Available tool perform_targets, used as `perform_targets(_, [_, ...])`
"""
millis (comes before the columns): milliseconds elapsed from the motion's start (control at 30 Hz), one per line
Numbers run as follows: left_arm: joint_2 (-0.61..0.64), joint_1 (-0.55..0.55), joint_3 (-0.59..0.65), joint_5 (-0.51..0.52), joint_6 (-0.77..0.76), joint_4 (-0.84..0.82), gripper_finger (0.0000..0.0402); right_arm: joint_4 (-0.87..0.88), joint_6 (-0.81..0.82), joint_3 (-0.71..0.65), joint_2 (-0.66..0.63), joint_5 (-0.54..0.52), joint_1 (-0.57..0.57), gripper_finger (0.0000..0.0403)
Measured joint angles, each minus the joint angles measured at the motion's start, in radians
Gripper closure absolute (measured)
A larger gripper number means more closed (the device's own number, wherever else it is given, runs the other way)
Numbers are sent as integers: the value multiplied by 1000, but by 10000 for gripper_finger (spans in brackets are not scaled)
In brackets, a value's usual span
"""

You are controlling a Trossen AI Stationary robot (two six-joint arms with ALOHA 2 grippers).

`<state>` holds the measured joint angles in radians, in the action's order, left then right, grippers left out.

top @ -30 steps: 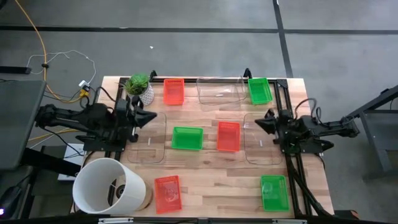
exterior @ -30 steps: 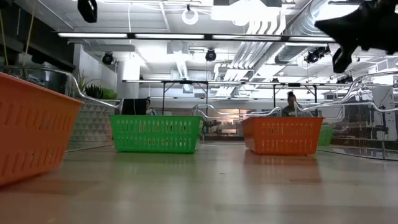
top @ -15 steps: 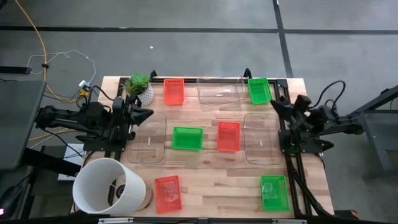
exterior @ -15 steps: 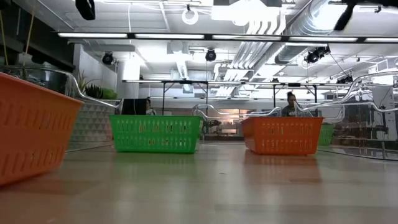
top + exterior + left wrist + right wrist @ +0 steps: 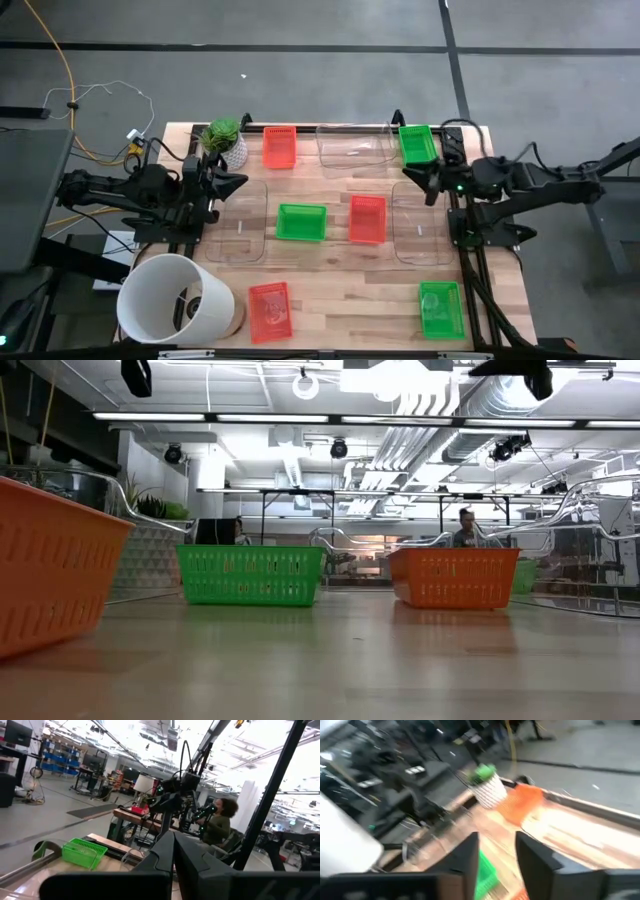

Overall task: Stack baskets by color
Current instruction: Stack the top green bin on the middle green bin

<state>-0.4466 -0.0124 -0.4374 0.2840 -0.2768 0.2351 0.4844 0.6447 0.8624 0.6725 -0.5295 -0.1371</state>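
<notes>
Your bench [image 5: 330,310] carries a white bucket [image 5: 175,300] lying at its near left corner. Three clear baskets come next: one at the far edge [image 5: 354,148], one by the left arm [image 5: 238,222], one by the right arm [image 5: 418,224]. Red baskets sit far left [image 5: 280,146], centre [image 5: 367,218] and near left [image 5: 270,310]. Green baskets sit far right [image 5: 417,145], centre [image 5: 301,222] and near right [image 5: 440,308]. A potted plant [image 5: 224,141] stands in the far left corner. Your left claw [image 5: 240,183] hangs over the left edge, pressed together and empty. Your right claw [image 5: 412,175] hovers between the far green basket and the right clear one, fingers [image 5: 470,857] spread, holding nothing.
</notes>
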Motion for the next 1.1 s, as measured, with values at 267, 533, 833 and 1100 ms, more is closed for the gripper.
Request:
perform_targets(267, [0,0,0,30,-1,0,402,350,302,190,138,-130,89,187])
perform_targets(533, [0,0,0,71,-4,0,402,785,220,308,347,57,547,185])
perform_targets(833, [0,0,0,68,-35,0,402,590,-25,126,514,251,1027,185])
perform_targets(1100, [0,0,0,68,-35,0,402,445,80,39,622,140,1088,185])
